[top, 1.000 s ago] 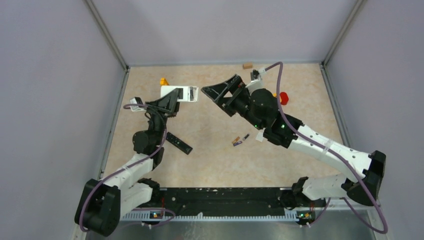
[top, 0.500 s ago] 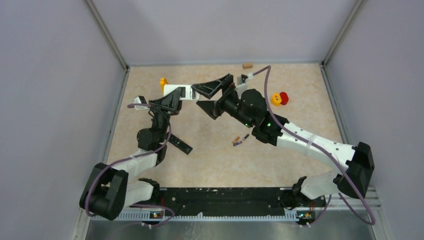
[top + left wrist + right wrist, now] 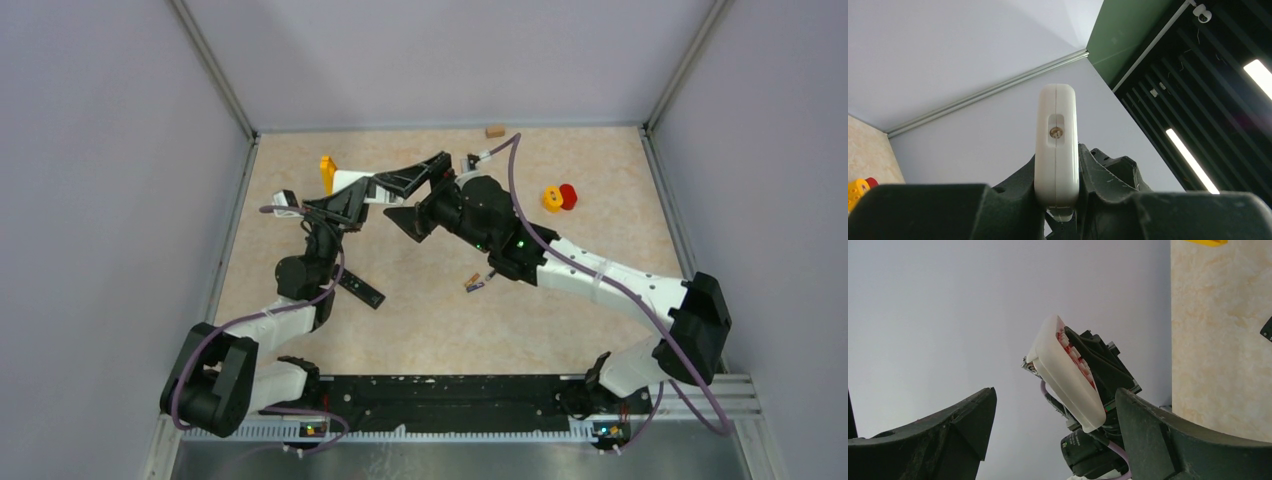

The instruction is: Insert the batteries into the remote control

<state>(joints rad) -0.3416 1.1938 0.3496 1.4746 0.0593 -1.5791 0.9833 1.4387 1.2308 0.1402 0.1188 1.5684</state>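
Note:
My left gripper (image 3: 345, 203) is shut on a white remote (image 3: 356, 184) and holds it up above the table at the back left. In the left wrist view the remote (image 3: 1056, 140) stands end-on, clamped between the fingers of that gripper (image 3: 1056, 195). My right gripper (image 3: 404, 197) is open, with its jaws on either side of the remote's right end and not touching it. In the right wrist view the remote (image 3: 1068, 377) shows between the wide-open jaws of the right gripper (image 3: 1054, 405). Small batteries (image 3: 474, 283) lie on the table near the middle, under the right arm.
A slim black bar (image 3: 359, 289) lies on the table beside the left arm. An orange piece (image 3: 327, 168) is behind the remote. A yellow piece (image 3: 551, 198) and a red piece (image 3: 568, 195) sit at the back right. A wooden block (image 3: 494, 130) lies by the back wall.
My right gripper has moved left, up to the remote's right end, and its jaws now straddle it. The left arm has shifted a little with the remote still held.

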